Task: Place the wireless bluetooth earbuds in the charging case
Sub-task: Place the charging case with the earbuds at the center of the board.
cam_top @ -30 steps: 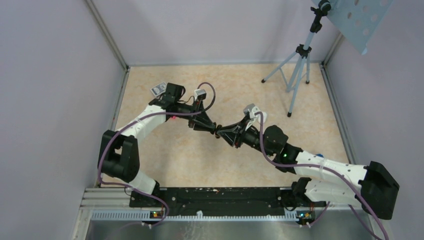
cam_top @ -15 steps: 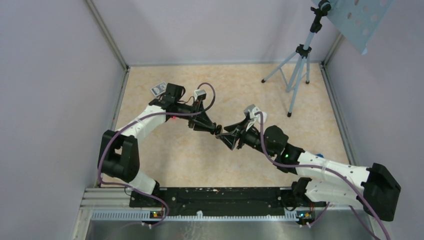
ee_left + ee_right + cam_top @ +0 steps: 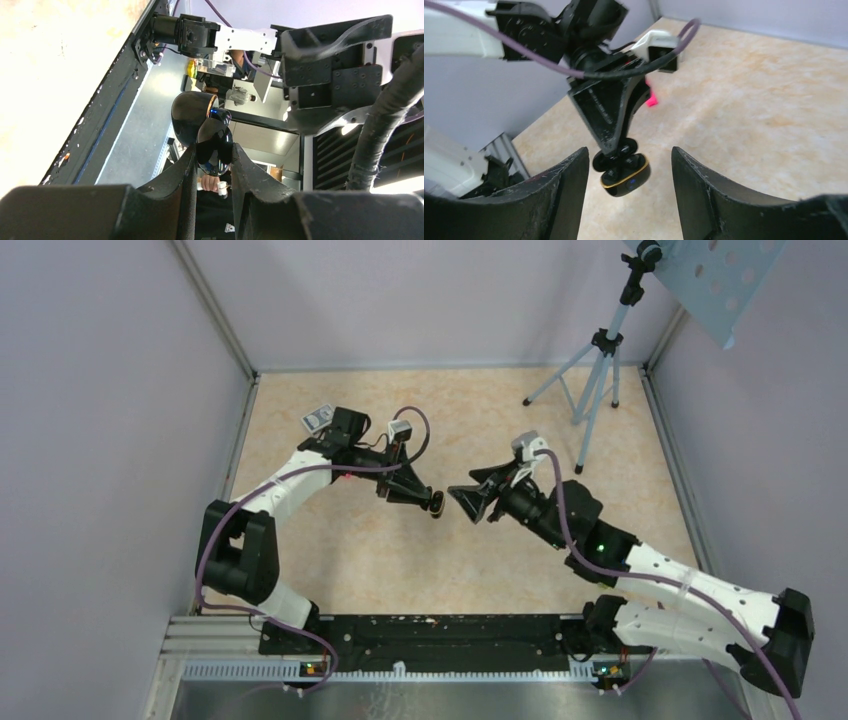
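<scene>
- Black glossy charging case (image 3: 625, 176) with a gold rim, not white; it hangs in mid-air above the tabletop (image 3: 400, 570), centre of the top view.
- Left tool (image 3: 428, 500) is clenched on the charging case, fingers pinching its sides; the left wrist view shows the shiny shell wedged between them.
- Lid looks flipped open in the right wrist view, with a small blue light on the front of the base.
- Right tool (image 3: 466, 505) is released, jaws spread wide and nothing between them; it faces the case from the right, just apart and not touching.
- Earbuds: none seen loose on the tabletop or in either tool. The wells are dark, so I can't tell if either bud is seated.
- Progress guess: late stage. The case is presented and open, and the empty right tool suggests no bud is in transit.
- Left to do, likely: confirm both buds sit flush, press down if proud, maybe shut the lid.
- Also there: tripod (image 3: 598, 370) upper right, small card (image 3: 317, 418) upper left, both well apart from the action.
</scene>
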Robot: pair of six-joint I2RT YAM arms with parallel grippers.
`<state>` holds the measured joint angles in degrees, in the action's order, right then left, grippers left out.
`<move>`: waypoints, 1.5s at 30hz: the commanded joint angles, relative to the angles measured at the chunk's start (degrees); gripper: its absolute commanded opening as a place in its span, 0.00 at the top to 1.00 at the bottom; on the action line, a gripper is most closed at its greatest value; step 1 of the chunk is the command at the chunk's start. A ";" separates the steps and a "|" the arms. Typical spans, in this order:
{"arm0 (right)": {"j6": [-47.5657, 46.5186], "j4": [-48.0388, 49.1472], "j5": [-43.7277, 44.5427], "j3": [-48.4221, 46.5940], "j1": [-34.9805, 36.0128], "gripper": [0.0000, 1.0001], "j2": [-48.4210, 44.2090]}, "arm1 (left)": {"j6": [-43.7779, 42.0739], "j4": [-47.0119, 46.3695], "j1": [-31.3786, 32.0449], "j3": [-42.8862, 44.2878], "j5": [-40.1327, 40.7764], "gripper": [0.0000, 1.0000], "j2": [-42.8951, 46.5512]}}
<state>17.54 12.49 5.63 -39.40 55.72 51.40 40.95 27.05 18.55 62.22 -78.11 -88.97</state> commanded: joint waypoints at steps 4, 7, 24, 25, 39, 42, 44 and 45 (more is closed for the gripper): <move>10.38 -20.11 18.15 -4.10 -6.87 0.37 -3.16 | -1.42 -4.38 0.13 0.03 5.37 1.00 0.28; 15.48 -22.59 14.13 -1.24 -11.82 0.37 -4.21 | 4.04 -16.19 0.50 -3.89 8.71 1.00 -1.86; 18.19 -34.84 21.03 -1.41 -12.92 0.38 -11.65 | 5.76 -31.87 4.83 30.87 15.93 1.00 -42.42; 18.08 -35.64 21.28 -1.59 -12.92 0.38 -12.32 | 6.32 -31.79 5.02 32.99 16.40 1.00 -44.22; 19.42 -39.40 22.91 -0.99 -12.92 0.38 -15.01 | -0.35 -15.43 5.53 48.24 24.58 0.61 -53.39; 19.18 -38.97 22.64 -1.65 -12.92 0.38 -13.97 | -2.01 -12.93 5.49 49.49 25.25 0.36 -52.95; 19.10 -39.28 22.54 -2.20 -12.91 0.38 -13.17 | -3.89 -10.64 5.54 50.28 26.59 0.12 -52.04; 19.02 -39.48 22.50 -2.47 -12.92 0.38 -12.80 | -5.15 -9.20 5.54 50.55 27.47 0.06 -51.37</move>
<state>36.64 -27.62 27.14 -38.15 43.20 37.41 41.15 12.51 24.10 109.91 -53.93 -142.28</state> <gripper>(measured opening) 0.621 0.826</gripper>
